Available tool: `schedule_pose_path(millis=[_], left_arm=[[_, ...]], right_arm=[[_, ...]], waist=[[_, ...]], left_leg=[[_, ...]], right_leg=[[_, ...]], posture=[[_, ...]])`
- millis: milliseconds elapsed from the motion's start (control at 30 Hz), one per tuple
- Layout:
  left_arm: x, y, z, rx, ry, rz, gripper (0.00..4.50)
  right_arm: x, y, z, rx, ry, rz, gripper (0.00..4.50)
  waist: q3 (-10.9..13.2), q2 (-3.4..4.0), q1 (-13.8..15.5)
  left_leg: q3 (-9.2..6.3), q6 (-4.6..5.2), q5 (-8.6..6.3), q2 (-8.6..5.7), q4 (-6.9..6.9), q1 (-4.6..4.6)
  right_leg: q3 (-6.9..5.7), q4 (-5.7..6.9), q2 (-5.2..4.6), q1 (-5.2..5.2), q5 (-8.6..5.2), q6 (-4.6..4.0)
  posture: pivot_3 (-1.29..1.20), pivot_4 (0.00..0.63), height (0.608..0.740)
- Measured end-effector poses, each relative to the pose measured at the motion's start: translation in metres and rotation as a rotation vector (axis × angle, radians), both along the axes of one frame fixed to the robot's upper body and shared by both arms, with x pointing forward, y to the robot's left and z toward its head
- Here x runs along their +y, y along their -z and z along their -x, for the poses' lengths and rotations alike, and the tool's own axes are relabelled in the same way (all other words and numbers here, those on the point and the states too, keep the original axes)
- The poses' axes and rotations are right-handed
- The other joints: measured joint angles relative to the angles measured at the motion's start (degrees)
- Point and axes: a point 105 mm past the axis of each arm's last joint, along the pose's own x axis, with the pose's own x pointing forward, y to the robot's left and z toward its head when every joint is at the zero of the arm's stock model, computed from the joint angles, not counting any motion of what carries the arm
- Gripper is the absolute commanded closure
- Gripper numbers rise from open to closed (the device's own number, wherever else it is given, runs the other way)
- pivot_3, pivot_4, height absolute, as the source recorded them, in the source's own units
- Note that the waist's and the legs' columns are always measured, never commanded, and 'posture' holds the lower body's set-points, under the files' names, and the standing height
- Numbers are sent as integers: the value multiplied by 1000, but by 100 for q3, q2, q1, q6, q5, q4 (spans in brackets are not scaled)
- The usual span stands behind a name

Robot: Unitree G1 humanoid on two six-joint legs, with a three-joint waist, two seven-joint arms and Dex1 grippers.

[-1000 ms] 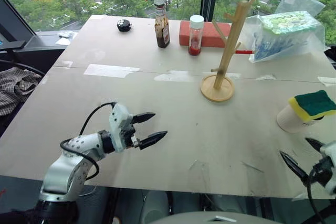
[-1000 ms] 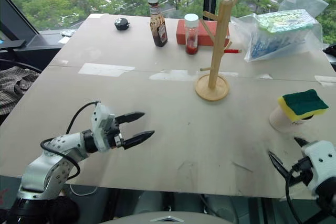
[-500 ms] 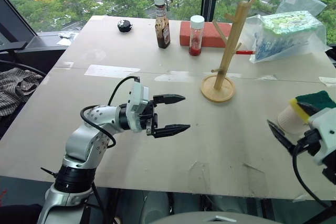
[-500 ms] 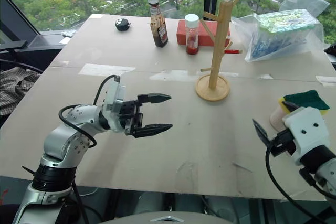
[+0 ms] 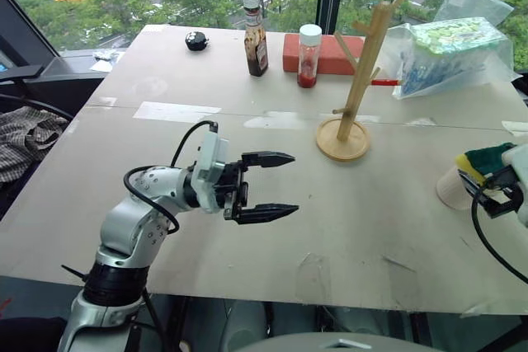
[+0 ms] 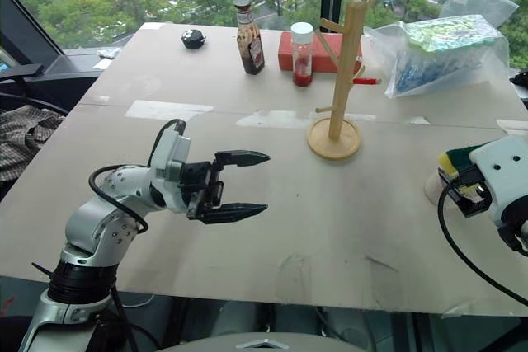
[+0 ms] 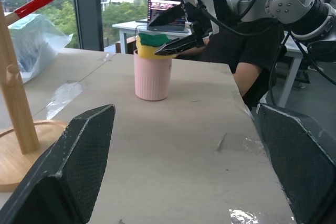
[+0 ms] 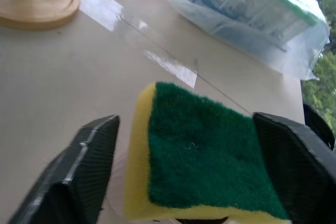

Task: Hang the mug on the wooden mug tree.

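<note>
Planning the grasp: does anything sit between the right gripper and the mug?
Yes. A yellow sponge with a green scouring top covers the mouth of the pale ribbed mug; the right gripper, open, straddles it.

Our left gripper (image 5: 279, 185) points level toward our right, its fingers spread wide. Our right gripper (image 7: 170, 34) is raised at our right, fingers parted.

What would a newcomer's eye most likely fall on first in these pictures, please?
Probably the left gripper, held open above the middle of the table and pointing toward the right side. Next, the yellow-and-green sponge sitting on top of the mug at the table's right edge, with the right gripper straddling it. Behind them stands the wooden mug tree, its pegs bare.
</note>
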Motion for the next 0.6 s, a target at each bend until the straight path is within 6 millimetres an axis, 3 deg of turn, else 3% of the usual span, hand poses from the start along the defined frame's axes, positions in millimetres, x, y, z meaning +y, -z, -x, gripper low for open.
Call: schedule_pose_path(millis=[133, 200, 400, 533, 600], left_arm=[[3, 1, -1, 3, -26, 6, 0], [3, 1, -1, -1, -29, 9, 0], [3, 1, -1, -5, -31, 17, 0], [2, 0, -1, -11, -27, 23, 0], [1, -2, -2, -16, -24, 28, 0]], right_arm=[[-4, 5, -2, 24, 6, -2, 3893], [-3, 4, -2, 22, 2, -2, 4463], [13, -13, -10, -68, -58, -63, 4463], [3, -69, -17, -311, 4, -58, 4463], [-5, -79, -18, -350, 46, -26, 4463]], waist=[[1, 1, 3], [1, 1, 2], [4, 6, -13], [10, 14, -3], [10, 14, 16]], left_leg=[[-3, 0, 0, 1, 0, -1], [-4, 0, 0, 0, 0, -1], [-18, 0, 0, -1, -1, 0], [-22, 0, 0, -6, -1, -2], [-26, 0, 0, -7, -1, -2]], right_leg=[[-1, 0, -4, 0, -2, 3], [-1, 0, -5, 0, -2, 4], [0, 2, -1, 0, -2, 3], [0, 1, -4, 0, -1, 4], [-5, -1, -4, 3, -2, 4]], posture=[[0, 150, 740], [0, 150, 740], [0, 150, 740], [0, 150, 740], [0, 150, 740]])
